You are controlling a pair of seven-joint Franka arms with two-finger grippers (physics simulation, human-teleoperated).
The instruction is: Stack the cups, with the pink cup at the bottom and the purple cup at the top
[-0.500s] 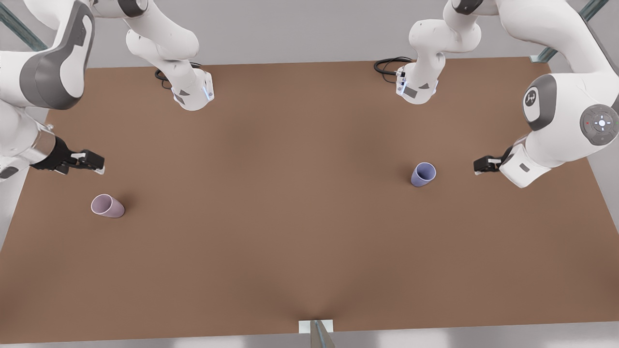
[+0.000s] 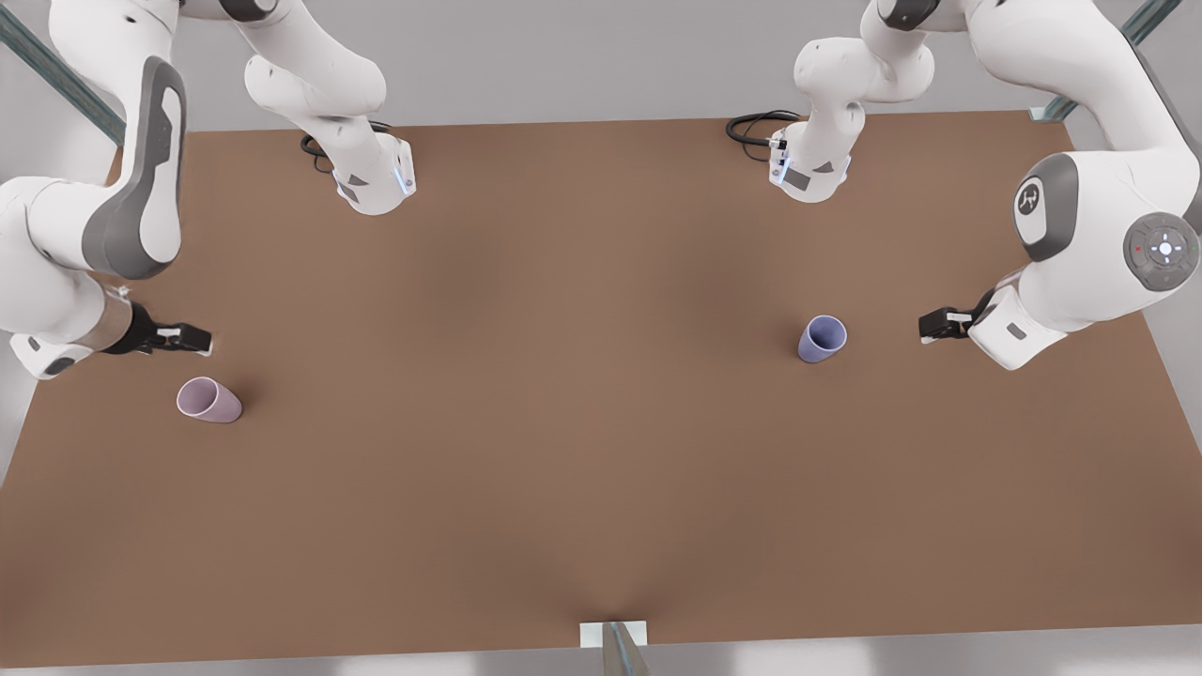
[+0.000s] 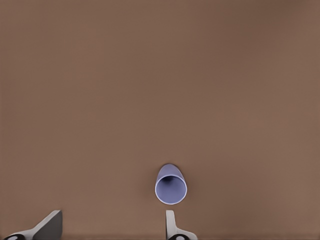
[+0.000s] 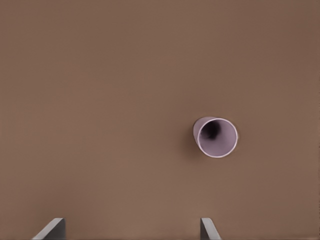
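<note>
Pink first: the pink cup (image 2: 208,400) stands upright on the brown counter (image 2: 563,451) near the front view's left edge, mouth up, with bare surface all round it. The right tool (image 2: 192,340) hangs just above and behind it, slightly offset toward the arm bases, so you need a short shift toward the camera side and then a straight drop. In the right wrist view the pink cup (image 4: 215,137) sits ahead of the spread fingers (image 4: 209,230), off to one side of their midline; the tool is apart and empty.

The purple cup (image 2: 822,338) stands upright toward the front view's right, well apart from the pink one. The left tool (image 2: 934,324) hovers near it on the outer side, nearer the counter's right edge. In the left wrist view the purple cup (image 3: 170,184) lies just ahead of one finger (image 3: 171,226), not between the two; that tool is apart too.

Each arm is nearest its own cup. The wide open middle of the counter gives you room for stacking; both cups' long axes are vertical, so side grasps suit.
</note>
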